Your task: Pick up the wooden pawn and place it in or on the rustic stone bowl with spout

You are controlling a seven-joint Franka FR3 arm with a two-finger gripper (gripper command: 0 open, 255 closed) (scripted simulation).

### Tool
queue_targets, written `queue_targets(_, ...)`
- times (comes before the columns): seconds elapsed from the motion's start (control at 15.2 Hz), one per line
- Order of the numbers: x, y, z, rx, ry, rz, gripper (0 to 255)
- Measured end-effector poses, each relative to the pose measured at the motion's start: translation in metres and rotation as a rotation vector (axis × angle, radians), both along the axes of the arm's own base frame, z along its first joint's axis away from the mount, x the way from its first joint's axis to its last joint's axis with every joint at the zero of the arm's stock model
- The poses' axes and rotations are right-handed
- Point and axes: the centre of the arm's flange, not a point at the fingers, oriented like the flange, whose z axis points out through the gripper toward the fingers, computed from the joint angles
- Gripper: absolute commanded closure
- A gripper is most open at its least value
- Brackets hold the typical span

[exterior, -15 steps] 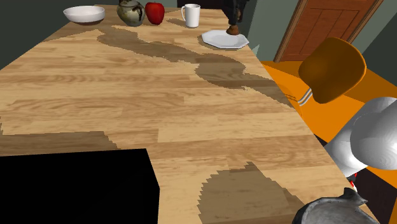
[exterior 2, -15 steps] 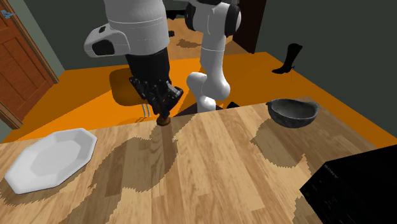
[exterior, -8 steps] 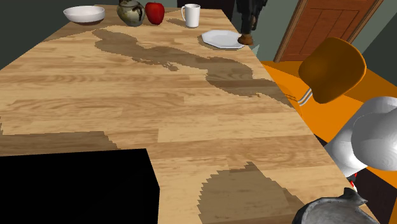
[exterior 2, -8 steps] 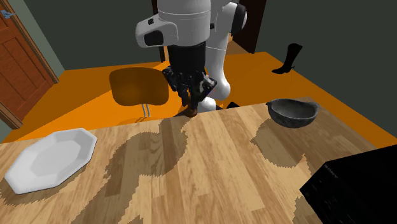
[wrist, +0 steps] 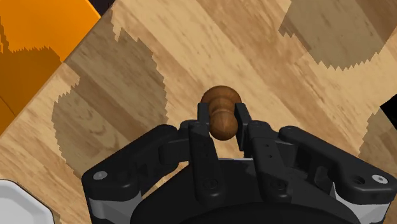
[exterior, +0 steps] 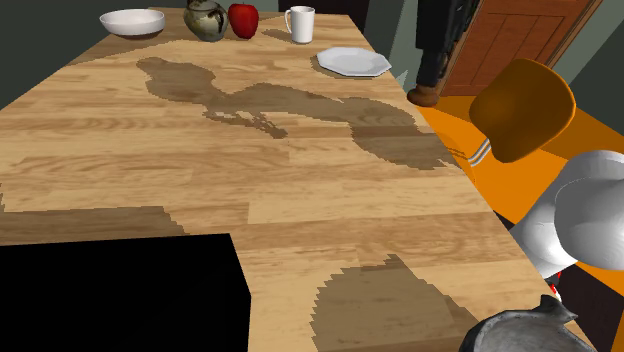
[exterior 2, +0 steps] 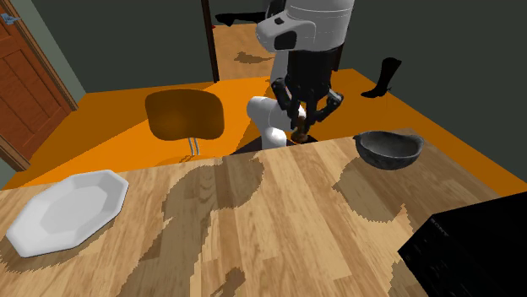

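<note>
Carried sideways over the last 1 second, the hand (exterior 2: 302,125) has left the spot near the white plate (exterior 2: 63,211) and now hangs over the tabletop's (exterior 2: 279,228) far edge in the second exterior view, just to that view's left of the dark grey spouted bowl (exterior 2: 388,150) and well apart from the plate. Its 2 fingers (wrist: 202,119) are clamped on the neck of the brown wooden pawn (wrist: 222,116), which hangs upright below them, lifted clear of the wood. The tabletop is pale plank wood crossed by the arm's shadow, with a black box-shaped object standing at 1 corner; around it lie an orange floor (exterior 2: 118,126), dark green-grey walls and a panelled brown door (exterior: 510,40). A brown chair (exterior 2: 182,114) stands by the edge. The shoulder view adds a white mug (exterior: 299,23), a red apple (exterior: 243,18), a glazed jug (exterior: 205,18) and a white bowl (exterior: 132,22) lined up at the far end.
</note>
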Motion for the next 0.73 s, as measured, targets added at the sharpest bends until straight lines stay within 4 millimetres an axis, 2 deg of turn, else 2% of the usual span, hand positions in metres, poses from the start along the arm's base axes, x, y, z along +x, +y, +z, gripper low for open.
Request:
queue_targets(0.59,-0.105,0.048,0.002,0.0,0.0,0.0,255)
queue_targets(0.73,-0.134,0.061,0.003,0.0,0.0,0.0,255)
